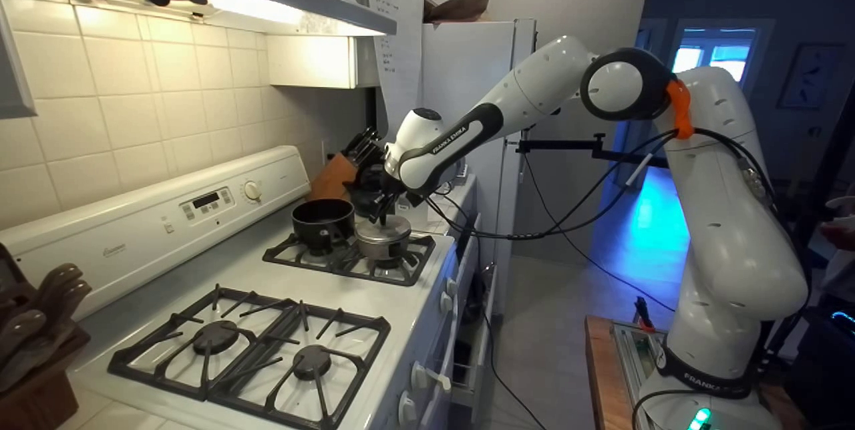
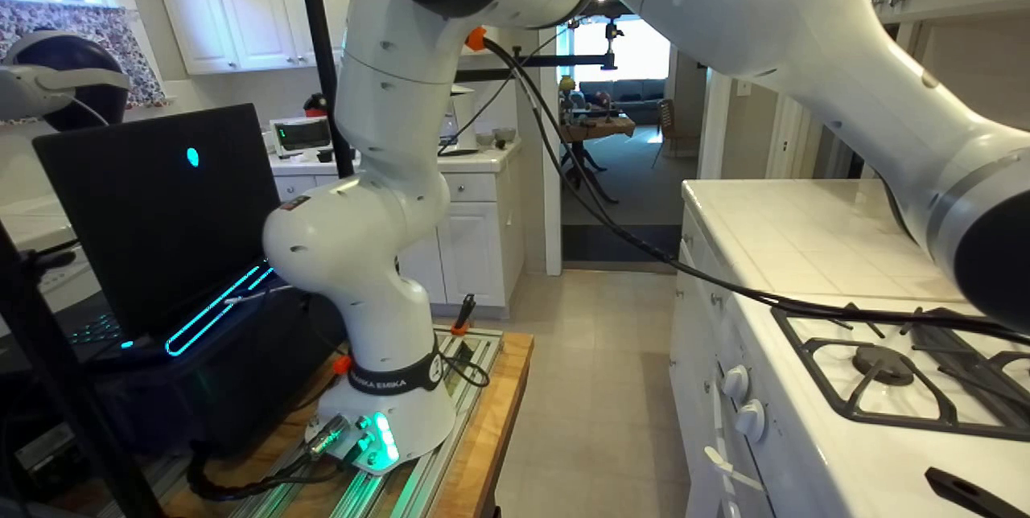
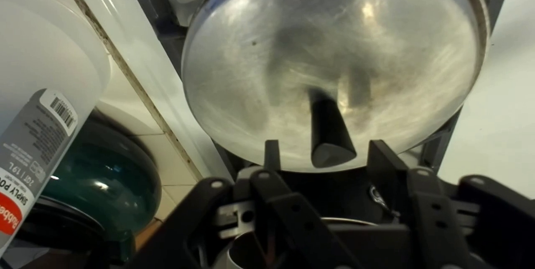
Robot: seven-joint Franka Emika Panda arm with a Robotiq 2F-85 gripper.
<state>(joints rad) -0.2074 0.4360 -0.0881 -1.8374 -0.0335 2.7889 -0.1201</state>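
Gripper (image 3: 325, 154) above a metal pot (image 1: 382, 250); fingers (image 3: 272, 154) part open, the black knob (image 3: 329, 133) of the lid (image 3: 326, 56) showing between them, apart from both.
Lid seated on the metal pot, which stands on a grate (image 1: 340, 271) of the stove (image 1: 294, 283) beside a black pot (image 1: 322, 228); in the wrist view, a white labelled container (image 3: 46, 47) and dark green vessel (image 3: 113, 173) stand past its edge.

Rounded white arm (image 1: 721, 216), FRANKA EMIKA trim (image 1: 449, 141), orange strap (image 1: 680, 108), black cables (image 1: 528, 236); black claw (image 3: 326, 154), silvery screws (image 3: 263, 175).
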